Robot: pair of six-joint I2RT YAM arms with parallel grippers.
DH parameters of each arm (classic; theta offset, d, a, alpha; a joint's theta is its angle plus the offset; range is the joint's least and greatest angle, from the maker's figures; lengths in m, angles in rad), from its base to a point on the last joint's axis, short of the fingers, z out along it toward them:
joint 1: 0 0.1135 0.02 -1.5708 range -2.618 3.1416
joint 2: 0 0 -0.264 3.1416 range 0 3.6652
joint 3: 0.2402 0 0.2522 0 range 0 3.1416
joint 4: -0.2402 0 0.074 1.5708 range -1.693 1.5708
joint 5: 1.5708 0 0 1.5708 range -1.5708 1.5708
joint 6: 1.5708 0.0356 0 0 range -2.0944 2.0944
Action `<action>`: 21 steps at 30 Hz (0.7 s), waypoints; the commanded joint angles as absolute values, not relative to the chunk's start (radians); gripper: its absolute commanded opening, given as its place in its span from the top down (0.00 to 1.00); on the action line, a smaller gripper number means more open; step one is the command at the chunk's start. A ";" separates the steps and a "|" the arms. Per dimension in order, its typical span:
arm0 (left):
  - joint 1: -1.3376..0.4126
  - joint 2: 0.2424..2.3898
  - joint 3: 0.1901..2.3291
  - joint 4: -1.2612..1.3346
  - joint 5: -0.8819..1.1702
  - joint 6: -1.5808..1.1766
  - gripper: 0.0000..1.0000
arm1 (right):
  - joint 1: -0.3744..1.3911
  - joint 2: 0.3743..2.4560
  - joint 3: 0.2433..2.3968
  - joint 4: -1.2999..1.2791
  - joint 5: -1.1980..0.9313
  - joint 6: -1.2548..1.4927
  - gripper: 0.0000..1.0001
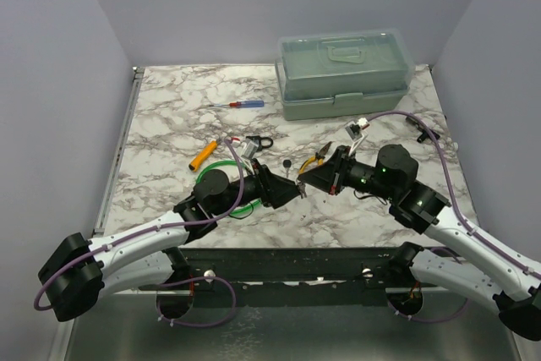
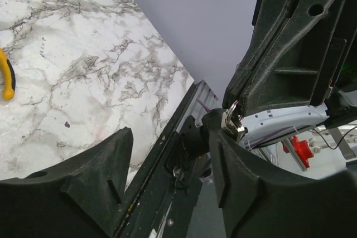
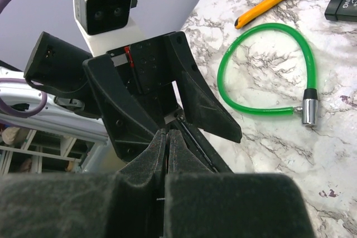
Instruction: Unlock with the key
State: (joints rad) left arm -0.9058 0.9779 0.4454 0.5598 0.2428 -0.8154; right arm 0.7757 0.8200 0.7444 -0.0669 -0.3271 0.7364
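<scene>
The key [image 2: 233, 122] shows best in the left wrist view. It is a small silvery piece with a dark rounded part beside it, pinched at the very tip of the right gripper [image 3: 166, 137], whose fingers are clenched tight together. It hangs in the air over the middle of the bench, a little toward the near edge. From above, it shows at the two meeting tips.

The left gripper [image 2: 170, 137] is spread wide, with one finger on each side of that tip and touching nothing.

This looks like a hand-over of the key from right to left. To do it well:
- The left fingers should close squarely on the dark head, not the blade.
- The blade should stick out free and straight.
- The right fingers should let go only once that grip is firm, since so small a piece twists or drops easily.

The green cable lock [image 3: 305, 54] lies left of centre by the near edge. What looks like a small padlock [image 1: 252, 146] sits just beyond it toward the far edge. I cannot tell which of the two the key fits.
</scene>
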 commanded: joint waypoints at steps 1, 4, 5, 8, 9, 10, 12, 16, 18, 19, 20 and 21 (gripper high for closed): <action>-0.915 0.969 0.460 0.555 0.248 -0.830 0.34 | 0.777 0.835 0.745 -0.073 -0.292 0.726 1.00; -0.914 0.891 0.452 0.419 0.189 -0.770 0.30 | 0.776 0.826 0.751 -0.097 -0.271 0.725 1.00; -0.914 0.850 0.430 0.400 0.164 -0.758 0.28 | 0.777 0.821 0.752 -0.104 -0.266 0.724 1.00; -0.915 0.717 0.357 0.395 0.119 -0.717 0.28 | 0.778 0.820 0.763 -0.125 -0.261 0.716 1.00; -0.914 0.681 0.344 0.392 0.112 -0.699 0.29 | 0.777 0.826 0.767 -0.130 -0.265 0.713 1.00; -0.915 0.647 0.334 0.384 0.108 -0.683 0.30 | 0.777 0.833 0.773 -0.135 -0.270 0.711 1.00; -0.915 0.609 0.335 0.368 0.104 -0.652 0.31 | 0.778 0.843 0.780 -0.135 -0.282 0.711 1.00; -0.915 0.637 0.364 0.357 0.139 -0.592 0.34 | 0.777 0.851 0.778 -0.109 -0.298 0.726 1.00; -0.915 0.679 0.388 0.357 0.163 -0.555 0.34 | 0.777 0.858 0.783 -0.102 -0.308 0.733 1.00; -0.915 0.702 0.401 0.358 0.169 -0.533 0.34 | 0.777 0.861 0.785 -0.103 -0.312 0.737 1.00; -0.916 0.723 0.413 0.358 0.171 -0.506 0.34 | 0.777 0.865 0.789 -0.105 -0.316 0.740 1.00; -0.916 0.742 0.427 0.359 0.173 -0.484 0.35 | 0.778 0.867 0.789 -0.106 -0.321 0.742 1.00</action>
State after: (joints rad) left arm -0.9119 0.6739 0.3656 0.3771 0.1459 -0.6106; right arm 0.7757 0.8566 0.7506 -0.1139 -0.2905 0.7330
